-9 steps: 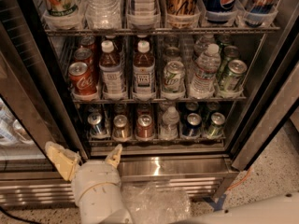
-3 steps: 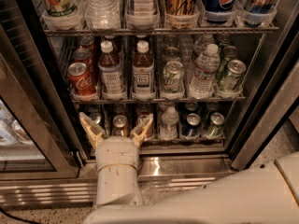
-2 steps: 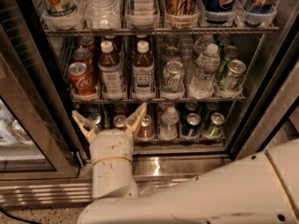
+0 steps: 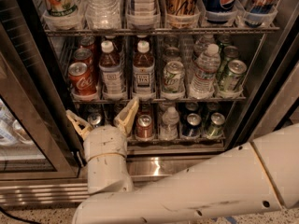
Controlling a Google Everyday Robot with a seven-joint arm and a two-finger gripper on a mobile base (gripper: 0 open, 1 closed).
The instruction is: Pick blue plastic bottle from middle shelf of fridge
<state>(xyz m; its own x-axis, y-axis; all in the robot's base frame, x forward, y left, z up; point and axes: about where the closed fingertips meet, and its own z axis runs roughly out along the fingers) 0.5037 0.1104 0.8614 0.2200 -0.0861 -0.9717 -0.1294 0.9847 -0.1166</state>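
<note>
Fridge (image 4: 196, 164) racks fill the frame; red cans and brown bottles stand left on the middle shelf (image 4: 187, 98). The gripper (image 4: 102, 106), wide open and empty, has drifted right and slightly up toward them, still below that shelf.

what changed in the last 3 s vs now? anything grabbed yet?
The end effector rose and shifted right from the lower left. It is now open in front of the left end of the bottom rack, just under the middle shelf. The arm fills more of the lower right. Nothing was grabbed or released. The blue plastic bottle and the other drinks stayed put.
</note>
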